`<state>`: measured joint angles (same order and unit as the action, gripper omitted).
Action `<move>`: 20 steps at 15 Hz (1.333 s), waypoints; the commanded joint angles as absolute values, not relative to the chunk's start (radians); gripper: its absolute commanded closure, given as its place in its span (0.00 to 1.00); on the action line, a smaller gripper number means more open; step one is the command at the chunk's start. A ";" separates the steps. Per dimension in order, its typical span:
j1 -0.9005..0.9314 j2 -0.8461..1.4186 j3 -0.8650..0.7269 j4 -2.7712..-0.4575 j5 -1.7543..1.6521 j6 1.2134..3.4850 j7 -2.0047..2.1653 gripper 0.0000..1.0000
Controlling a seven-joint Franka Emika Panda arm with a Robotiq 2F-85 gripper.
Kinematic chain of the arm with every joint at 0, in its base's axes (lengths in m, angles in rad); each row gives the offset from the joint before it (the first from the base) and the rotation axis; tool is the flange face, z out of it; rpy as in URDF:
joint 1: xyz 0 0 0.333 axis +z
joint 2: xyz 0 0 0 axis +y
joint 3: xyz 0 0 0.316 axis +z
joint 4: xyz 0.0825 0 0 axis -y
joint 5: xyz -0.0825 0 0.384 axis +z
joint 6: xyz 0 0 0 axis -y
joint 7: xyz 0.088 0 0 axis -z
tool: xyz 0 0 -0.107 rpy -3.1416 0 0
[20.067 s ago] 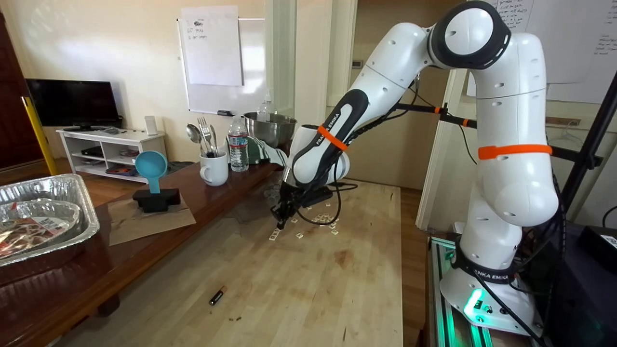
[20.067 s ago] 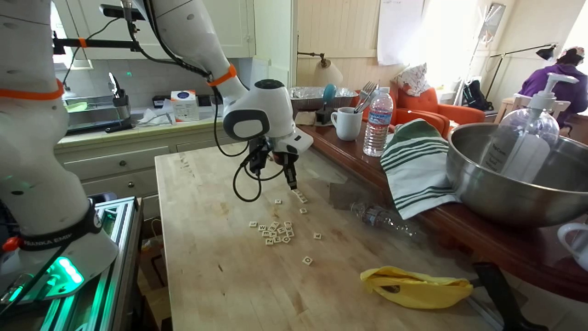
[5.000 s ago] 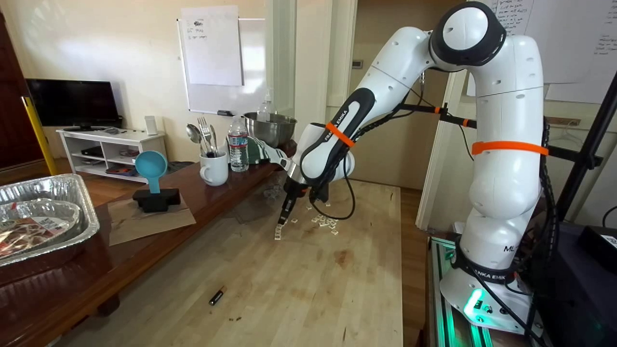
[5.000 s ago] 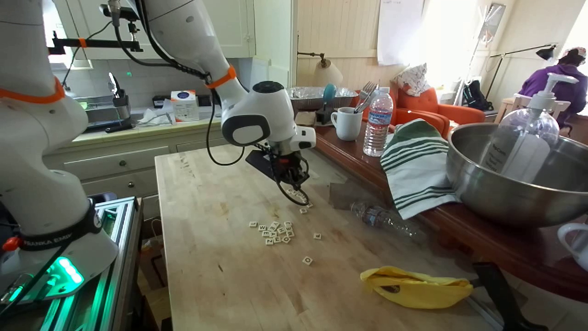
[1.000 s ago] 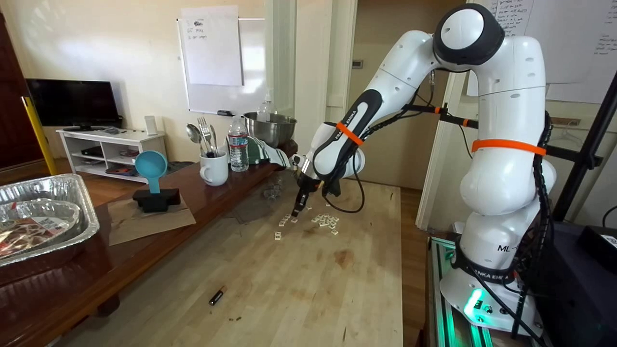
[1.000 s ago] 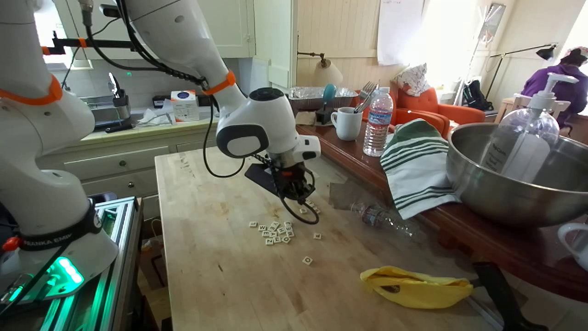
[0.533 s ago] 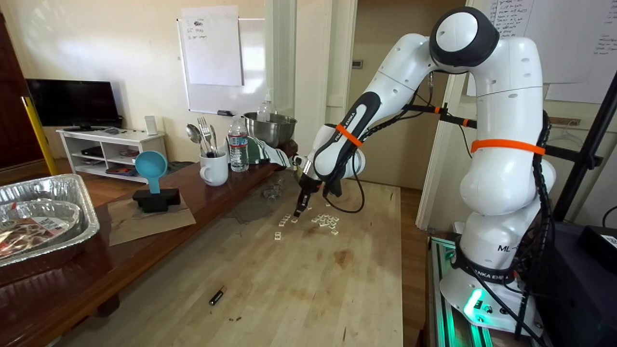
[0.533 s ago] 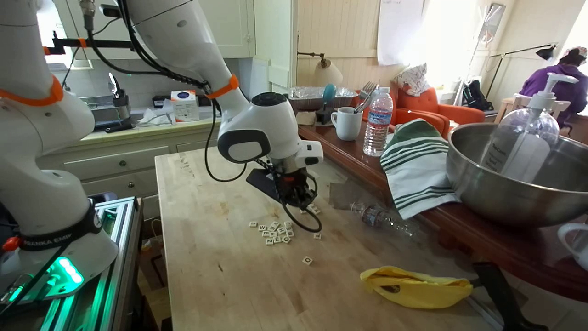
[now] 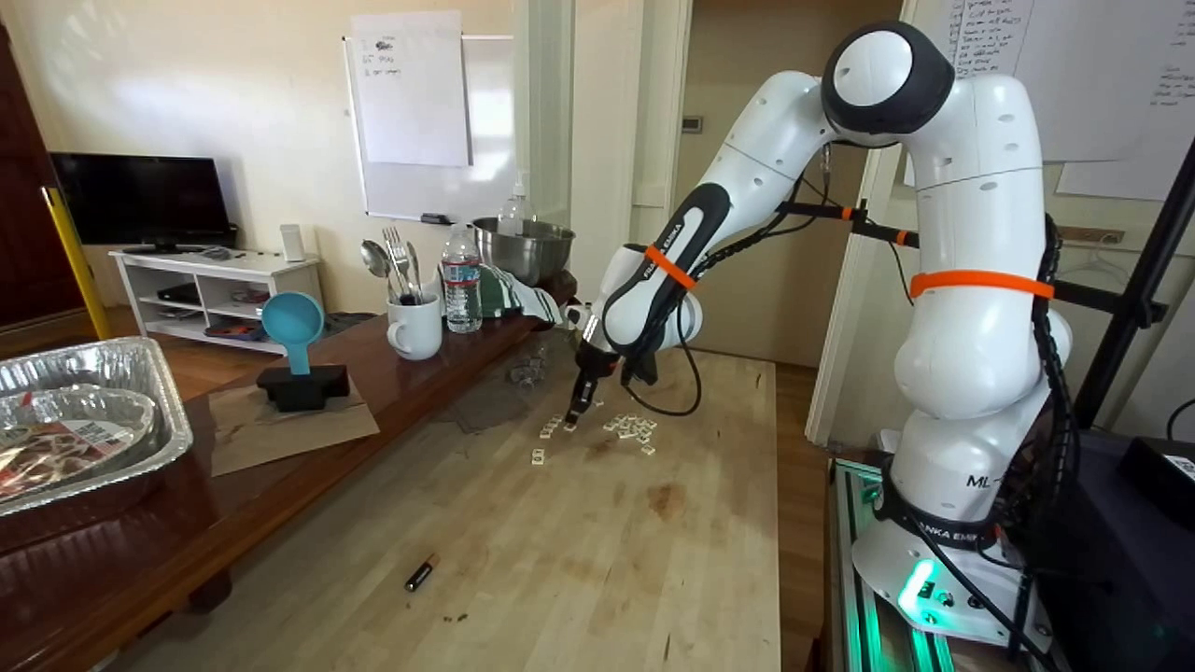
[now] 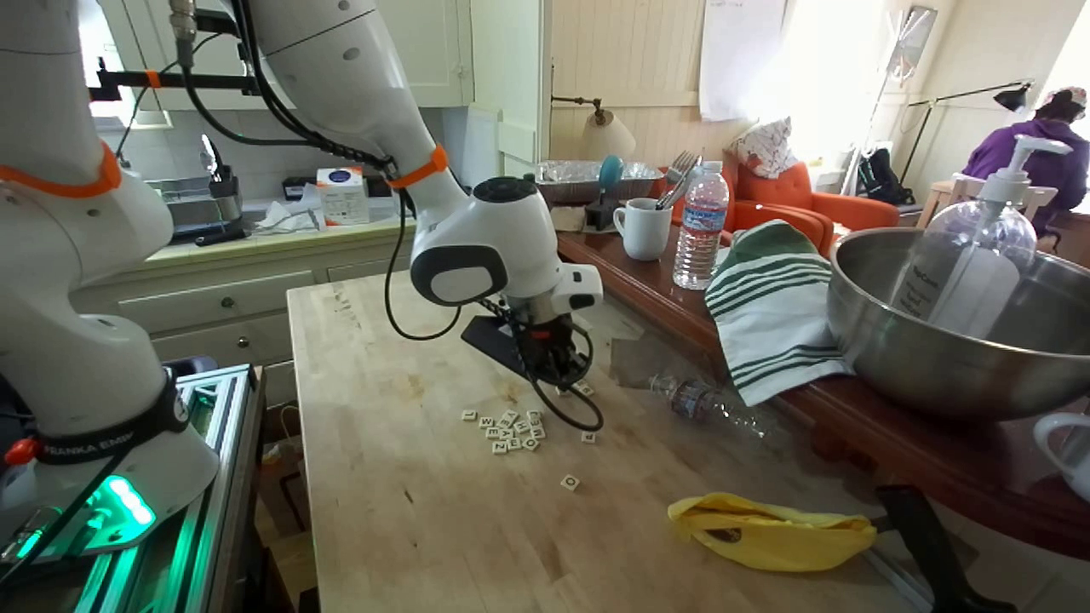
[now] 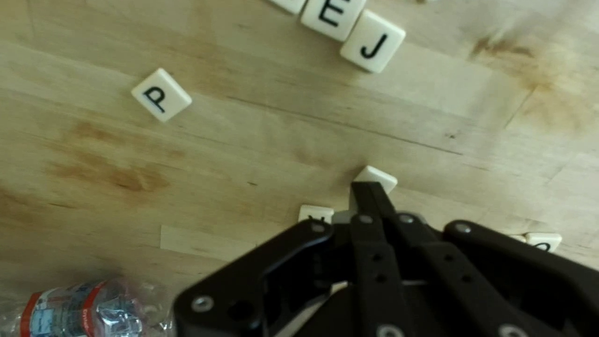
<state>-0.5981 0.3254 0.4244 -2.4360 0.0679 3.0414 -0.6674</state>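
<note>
In an exterior view, at nine o'clock from the pincer (image 9: 572,417): deep foil tray (image 9: 107,362), holding a smaller foil dish (image 9: 121,401), set on the dark-wood ledge (image 9: 411,383). At ten: blue scoop (image 9: 293,322), upright in a black stand (image 9: 303,387) on brown paper (image 9: 257,439). At ten also, closer: white mug (image 9: 416,330) on the ledge, filled with cutlery (image 9: 375,259). Between seven and eight: battery (image 9: 421,573), lying on the pale wooden worktop (image 9: 579,560). At eleven: labelled water bottle (image 9: 462,285), upright, just beside the mug. Between seven and eight, near: tile pair (image 9: 538,456), lettering too small to read. Centre: pincer, clenched, fingers together, angled toward seven o'clock, tips low over the worktop. At three: tile cluster (image 9: 632,428), loosely gathered. At four, well apart: white arm base (image 9: 948,579), lit green.

In the wrist view, at eight from the pincer: clear plastic bottle (image 11: 65,309), lying on its side. At ten: tile P (image 11: 161,95), alone. At eight, near: side tile (image 11: 309,211), letter mostly hidden. At twelve: tile E (image 11: 333,16) and tile J (image 11: 373,41), touching edge to edge. Right at the tips: part-covered tile (image 11: 378,175), partly behind the pincer; contact with it, cannot tell. Between three and four: far tile (image 11: 543,239), half hidden by the pincer.

In an exterior view, at six from the pincer: tile O (image 10: 570,483), alone. At two: green-and-white striped towel (image 10: 771,298), draped over the ledge. At four: yellow banana-shaped item (image 10: 775,536), on the worktop. At three: steel bowl (image 10: 920,366), on the ledge, holding a pump bottle (image 10: 979,264).
</note>
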 commanded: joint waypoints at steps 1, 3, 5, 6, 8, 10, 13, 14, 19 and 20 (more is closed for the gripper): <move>-0.554 0.351 0.391 -2.421 0.045 3.060 -0.653 1.00; -0.526 0.353 0.367 -2.423 0.033 3.053 -0.654 1.00; -0.480 0.352 0.324 -2.424 0.022 3.048 -0.656 1.00; -0.486 0.352 0.330 -2.425 0.008 3.034 -0.663 1.00; -0.479 0.348 0.330 -2.427 -0.006 3.012 -0.687 1.00; -0.498 0.345 0.360 -2.433 -0.016 2.986 -0.727 1.00; -0.521 0.330 0.400 -2.448 -0.016 2.942 -0.809 1.00; -0.527 0.323 0.412 -2.452 -0.014 2.923 -0.840 1.00; -0.424 0.271 0.332 -2.477 0.013 2.868 -0.991 1.00; -0.417 0.265 0.334 -2.477 0.044 2.869 -1.004 1.00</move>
